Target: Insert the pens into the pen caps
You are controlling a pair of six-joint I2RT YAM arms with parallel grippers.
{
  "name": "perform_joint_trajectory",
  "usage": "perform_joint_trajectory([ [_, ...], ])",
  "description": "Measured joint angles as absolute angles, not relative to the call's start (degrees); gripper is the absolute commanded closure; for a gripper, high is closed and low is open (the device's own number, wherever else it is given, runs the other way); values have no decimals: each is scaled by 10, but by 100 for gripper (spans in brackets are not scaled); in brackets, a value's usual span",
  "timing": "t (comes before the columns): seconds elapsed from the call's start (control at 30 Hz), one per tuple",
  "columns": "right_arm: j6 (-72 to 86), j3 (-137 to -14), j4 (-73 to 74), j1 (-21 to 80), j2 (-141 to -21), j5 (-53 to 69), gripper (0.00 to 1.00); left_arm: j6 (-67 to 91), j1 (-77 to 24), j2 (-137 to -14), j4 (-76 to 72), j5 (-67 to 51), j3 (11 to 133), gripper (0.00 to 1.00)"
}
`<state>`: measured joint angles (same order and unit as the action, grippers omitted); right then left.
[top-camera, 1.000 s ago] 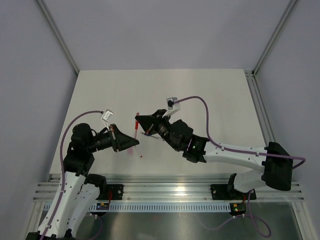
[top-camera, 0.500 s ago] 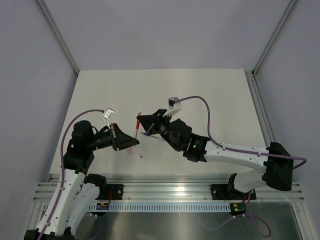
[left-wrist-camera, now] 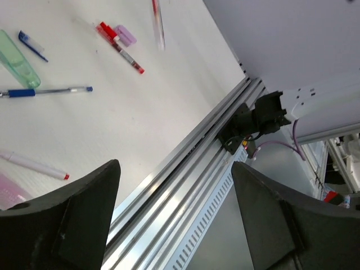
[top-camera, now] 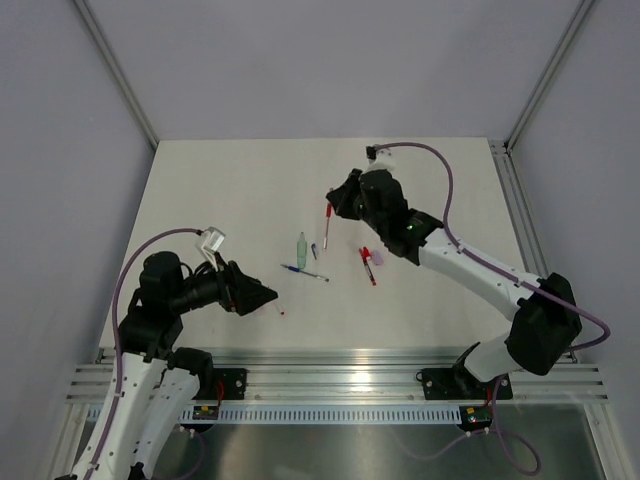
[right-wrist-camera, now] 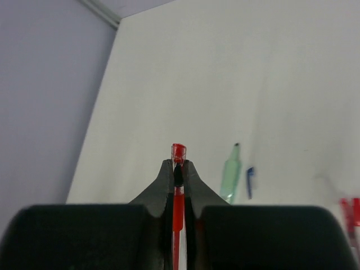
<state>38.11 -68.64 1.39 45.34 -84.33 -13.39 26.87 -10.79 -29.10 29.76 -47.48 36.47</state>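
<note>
My right pincer (right-wrist-camera: 178,166), at the far side, pinches a red pen (right-wrist-camera: 178,151). My left pincer (left-wrist-camera: 175,169), near left, is spread wide. A pale green cap (top-camera: 302,247) lies between them.

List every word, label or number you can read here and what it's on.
No text is legible anywhere.
The small coloured patch at the left arm's base: too small to read.
The red pen in the right gripper: no visible print.

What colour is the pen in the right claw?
Red; the pen in the right claw shows best from the right wrist.
</note>
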Motion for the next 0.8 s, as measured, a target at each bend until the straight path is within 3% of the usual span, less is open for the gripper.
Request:
perform_joint_trajectory([
  [0.27,263,-684,127,234,-863,-151,100,234,-123,-275,322,-422,399,1],
  [0.37,218,-694,154,175,-914,-183,100,236,-123,-275,298,-405,390,1],
  [0.63,184,-811,249,143,-1117,-203,100,233,-136,-277,295,-374,387,1],
  [0.8,194,-871,298,143,-1173,-197,96,233,-152,-265,296,-368,371,1],
])
